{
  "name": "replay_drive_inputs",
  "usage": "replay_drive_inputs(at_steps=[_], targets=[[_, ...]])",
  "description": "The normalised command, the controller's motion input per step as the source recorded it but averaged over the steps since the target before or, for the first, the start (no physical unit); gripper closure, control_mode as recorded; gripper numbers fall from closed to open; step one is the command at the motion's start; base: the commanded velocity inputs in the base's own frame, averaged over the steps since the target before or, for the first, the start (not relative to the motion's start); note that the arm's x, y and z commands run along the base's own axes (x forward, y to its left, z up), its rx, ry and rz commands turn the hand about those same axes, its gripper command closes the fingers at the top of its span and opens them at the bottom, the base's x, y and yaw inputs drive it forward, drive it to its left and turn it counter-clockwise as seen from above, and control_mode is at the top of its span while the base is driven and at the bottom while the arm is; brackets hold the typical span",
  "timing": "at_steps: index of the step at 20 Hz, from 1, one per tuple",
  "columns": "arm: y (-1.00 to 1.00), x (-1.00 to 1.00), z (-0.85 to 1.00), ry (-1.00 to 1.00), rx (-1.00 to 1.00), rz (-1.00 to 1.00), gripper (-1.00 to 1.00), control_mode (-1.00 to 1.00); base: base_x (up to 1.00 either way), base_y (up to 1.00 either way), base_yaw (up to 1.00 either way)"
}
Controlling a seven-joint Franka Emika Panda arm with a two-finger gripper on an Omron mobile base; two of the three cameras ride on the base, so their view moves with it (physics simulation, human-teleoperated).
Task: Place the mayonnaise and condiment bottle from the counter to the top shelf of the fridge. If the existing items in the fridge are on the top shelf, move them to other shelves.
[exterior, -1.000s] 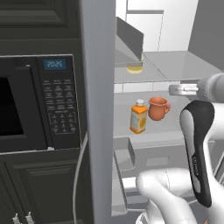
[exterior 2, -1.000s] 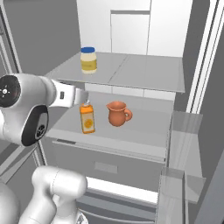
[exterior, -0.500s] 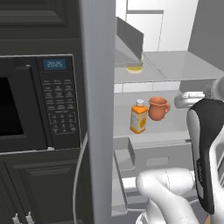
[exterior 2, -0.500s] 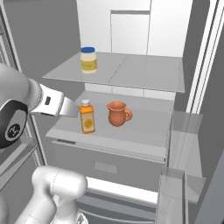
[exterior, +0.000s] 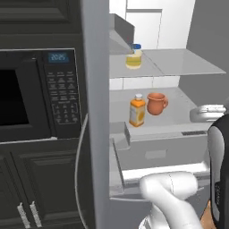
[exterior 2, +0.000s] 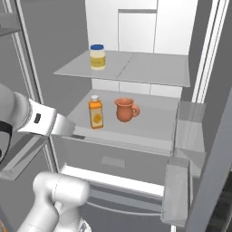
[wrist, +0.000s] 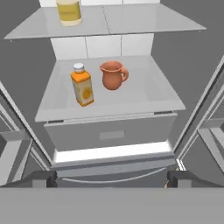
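The mayonnaise (wrist: 69,12) (exterior 2: 97,56), a cream-yellow jar with a blue lid, stands upright at the left of the fridge's top shelf (wrist: 144,19). One shelf down stand the existing items, an orange white-capped bottle (wrist: 82,85) (exterior 2: 95,112) and to its right a terracotta jug (wrist: 112,75) (exterior 2: 125,109). My gripper (wrist: 112,179) (exterior 2: 76,134) hangs in front of the open fridge (exterior: 96,112), at about drawer height and short of the shelves. It is open, its fingertips (wrist: 43,178) far apart with nothing between them. The condiment bottle and the counter are out of view.
A grey drawer (wrist: 109,131) sits under the middle shelf (wrist: 148,94). Door bins (exterior 2: 181,181) stand at the right on the open door. A black microwave (exterior: 40,94) over dark cabinets fills the wall left of the fridge.
My hand has drawn back out of the fridge and sunk a little, away from the orange bottle. The jaws stayed open. Jar, bottle and jug have not moved.
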Motion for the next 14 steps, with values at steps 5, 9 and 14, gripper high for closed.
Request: replay_drive_inputs(at_steps=[5, 9, 14], targets=[[0.00, 0.00, 0.00, 0.00, 0.00, 0.00, -1.00, 1.00, -1.00, -0.32, 0.00], [0.00, 0.00, 0.00, 0.00, 0.00, 0.00, -1.00, 1.00, -1.00, -0.42, -0.02], [0.00, 0.00, 0.00, 0.00, 0.00, 0.00, -1.00, 1.00, -0.54, -0.98, -0.32]])
